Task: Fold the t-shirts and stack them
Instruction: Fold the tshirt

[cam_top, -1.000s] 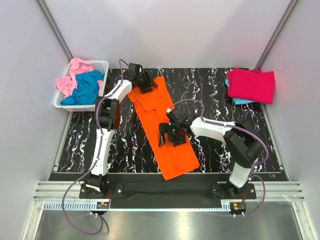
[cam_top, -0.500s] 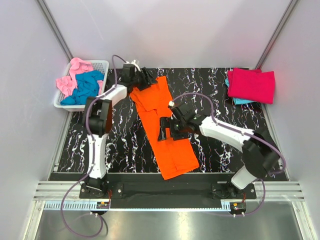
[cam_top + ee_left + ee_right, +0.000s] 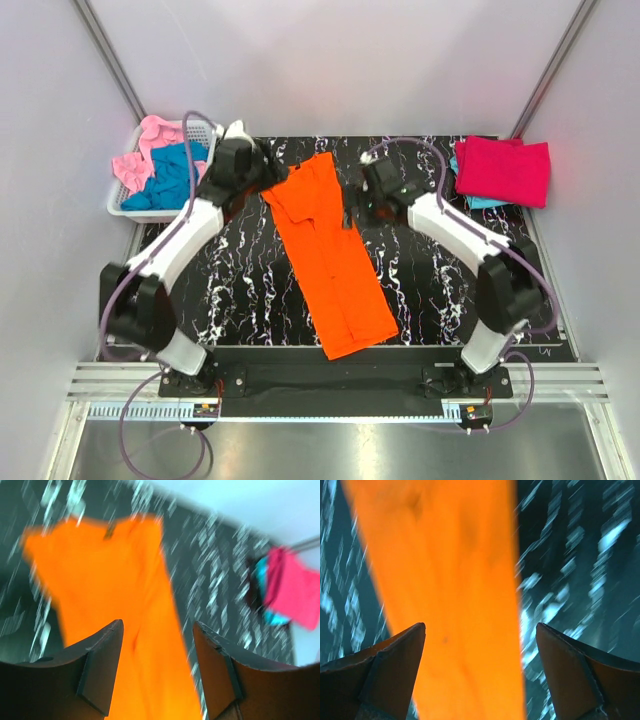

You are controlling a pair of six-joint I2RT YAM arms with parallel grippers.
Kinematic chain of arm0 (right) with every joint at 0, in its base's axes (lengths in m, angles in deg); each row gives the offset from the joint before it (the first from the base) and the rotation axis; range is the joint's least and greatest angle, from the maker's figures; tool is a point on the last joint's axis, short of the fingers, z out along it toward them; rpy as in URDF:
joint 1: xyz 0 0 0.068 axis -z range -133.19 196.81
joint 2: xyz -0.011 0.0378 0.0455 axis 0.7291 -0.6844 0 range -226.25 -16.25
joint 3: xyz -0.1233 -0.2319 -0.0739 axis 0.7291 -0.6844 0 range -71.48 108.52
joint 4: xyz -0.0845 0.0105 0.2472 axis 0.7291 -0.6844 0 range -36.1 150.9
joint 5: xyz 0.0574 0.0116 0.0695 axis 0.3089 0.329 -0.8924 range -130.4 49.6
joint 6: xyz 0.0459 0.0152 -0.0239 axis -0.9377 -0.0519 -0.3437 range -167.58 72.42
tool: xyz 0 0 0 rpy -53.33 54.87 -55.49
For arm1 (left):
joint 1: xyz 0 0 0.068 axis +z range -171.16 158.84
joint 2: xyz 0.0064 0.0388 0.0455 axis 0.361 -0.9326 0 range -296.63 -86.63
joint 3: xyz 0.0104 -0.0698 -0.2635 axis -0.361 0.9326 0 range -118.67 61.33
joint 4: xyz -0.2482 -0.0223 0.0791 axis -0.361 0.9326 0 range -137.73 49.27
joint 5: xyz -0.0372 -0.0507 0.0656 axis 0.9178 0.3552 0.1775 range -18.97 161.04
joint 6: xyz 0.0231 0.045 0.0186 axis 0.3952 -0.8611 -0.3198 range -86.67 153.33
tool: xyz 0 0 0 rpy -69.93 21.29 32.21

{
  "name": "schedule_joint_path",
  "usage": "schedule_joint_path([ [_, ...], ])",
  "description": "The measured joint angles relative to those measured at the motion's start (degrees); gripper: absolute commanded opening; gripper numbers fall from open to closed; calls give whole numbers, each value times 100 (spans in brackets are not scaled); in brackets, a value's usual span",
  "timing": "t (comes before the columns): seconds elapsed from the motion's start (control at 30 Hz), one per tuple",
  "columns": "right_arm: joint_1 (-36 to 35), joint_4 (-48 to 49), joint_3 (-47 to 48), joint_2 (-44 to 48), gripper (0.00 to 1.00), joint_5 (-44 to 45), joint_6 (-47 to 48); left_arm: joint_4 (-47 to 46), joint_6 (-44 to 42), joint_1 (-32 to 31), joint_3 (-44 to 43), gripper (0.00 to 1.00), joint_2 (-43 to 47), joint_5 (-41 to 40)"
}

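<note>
Spanning the whole workspace, the black white-veined table (image 3: 430, 280) carries the orange t-shirt (image 3: 335, 260). The shirt lies flat as a long narrow strip, running on a slant from the far centre-left towards the near edge at the centre.

The left arm reaches up along the left side of the table, and the left gripper (image 3: 268, 178) sits at the far left corner of the orange strip. In the blurred left wrist view its two fingers (image 3: 102, 670) stand clearly apart with only orange cloth showing in the gap below, and they have hold of nothing.

The right gripper (image 3: 352, 208) is at the strip's right edge, about a third of the way down from its far end. Its fingers (image 3: 390, 670) are spread wide over the cloth and the bare table and grip nothing. Neither gripper touches the fabric.

A white lattice basket (image 3: 125, 208) sits at the far left corner, on the table. It holds a crumpled teal t-shirt (image 3: 172, 175) and a light pink t-shirt (image 3: 140, 150).

At the far right corner, well apart from both grippers, a folded crimson-pink t-shirt (image 3: 505, 170) rests on a folded teal t-shirt (image 3: 478, 203), of which only the edge shows.
</note>
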Motion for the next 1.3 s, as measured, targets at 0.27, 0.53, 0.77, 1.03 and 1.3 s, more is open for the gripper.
schedule_joint_path([
  [0.27,1099,195,2774,-2435,84,-1244,931,992,278,-435,1600,63,1569,-315],
  [0.53,942,192,3956,-3794,83,-3056,1062,1161,385,-612,1967,63,1541,535],
  [0.77,940,234,4959,-4653,82,-3941,1121,1056,382,-1246,2020,62,765,1366],
  [1.03,942,317,6026,-5556,83,-4242,1128,879,485,-1869,2116,62,-26,1593],
  [1.3,968,369,6135,-5855,82,-4371,1078,807,549,-2024,2103,61,-612,1449],
])
